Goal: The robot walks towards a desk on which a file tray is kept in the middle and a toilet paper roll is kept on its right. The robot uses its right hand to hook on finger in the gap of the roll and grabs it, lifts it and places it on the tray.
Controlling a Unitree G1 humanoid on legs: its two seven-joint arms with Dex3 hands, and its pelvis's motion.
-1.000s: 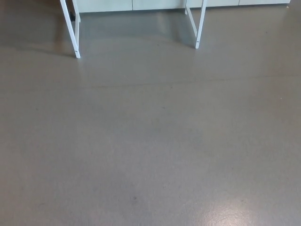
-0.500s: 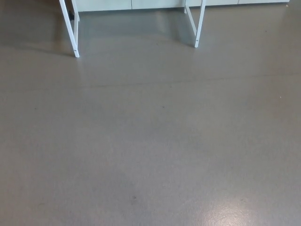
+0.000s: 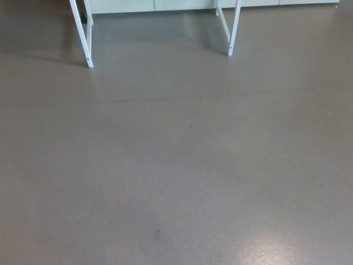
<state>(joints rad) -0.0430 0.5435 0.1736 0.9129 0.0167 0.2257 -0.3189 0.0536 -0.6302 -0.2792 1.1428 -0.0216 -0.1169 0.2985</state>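
floor (image 3: 176,165): grey, smooth, fills nearly all I see, pale glare patch at lower right | white legs (image 3: 81,33): thin pair at upper left, feet on the floor | second white legs (image 3: 231,27): upper middle-right, likewise standing | light panels (image 3: 154,5): strip along the top edge behind the legs

The floor (image 3: 176,165) is a plain grey-brown with no pattern, paler and glossy at the lower right of the frame. The table legs (image 3: 83,33) at the upper left and upper centre are white. A pale, whitish panel (image 3: 182,5) runs along the top edge.
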